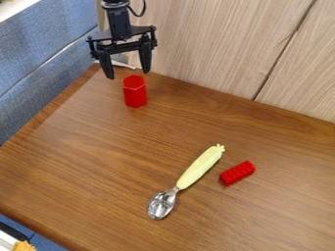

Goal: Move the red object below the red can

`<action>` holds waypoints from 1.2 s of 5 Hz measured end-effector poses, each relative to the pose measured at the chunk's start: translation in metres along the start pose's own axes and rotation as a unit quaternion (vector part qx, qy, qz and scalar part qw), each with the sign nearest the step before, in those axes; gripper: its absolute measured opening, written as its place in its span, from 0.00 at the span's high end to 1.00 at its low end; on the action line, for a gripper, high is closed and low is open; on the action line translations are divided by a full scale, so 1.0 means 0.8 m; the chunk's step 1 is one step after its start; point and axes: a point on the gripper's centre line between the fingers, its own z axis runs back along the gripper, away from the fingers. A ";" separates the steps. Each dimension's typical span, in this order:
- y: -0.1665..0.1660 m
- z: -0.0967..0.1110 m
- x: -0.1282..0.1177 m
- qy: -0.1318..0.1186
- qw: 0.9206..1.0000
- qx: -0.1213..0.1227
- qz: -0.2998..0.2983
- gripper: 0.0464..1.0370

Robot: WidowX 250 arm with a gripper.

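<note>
Jaws spread near the red can (134, 91), red brick (237, 173) well apart, lower right

1. Black arm (120, 23), narrowing to a slim section above the jaws.
2. Thin black cable (143, 10) looping beside that section, above the jaws.
3. Black, jointed linkage (122, 48) between the jaws.
4. Black jaws, tapering toward their tips.
</note>
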 end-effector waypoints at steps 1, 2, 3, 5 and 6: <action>0.001 -0.016 -0.005 0.017 1.000 0.005 -0.002 0.04; -0.012 -0.023 -0.014 0.024 0.998 -0.016 -0.047 0.04; -0.037 -0.023 -0.033 0.034 0.993 -0.037 -0.107 0.04; -0.112 -0.010 -0.099 0.041 0.953 -0.070 -0.291 0.04; -0.142 -0.011 -0.136 0.058 0.924 -0.075 -0.370 0.04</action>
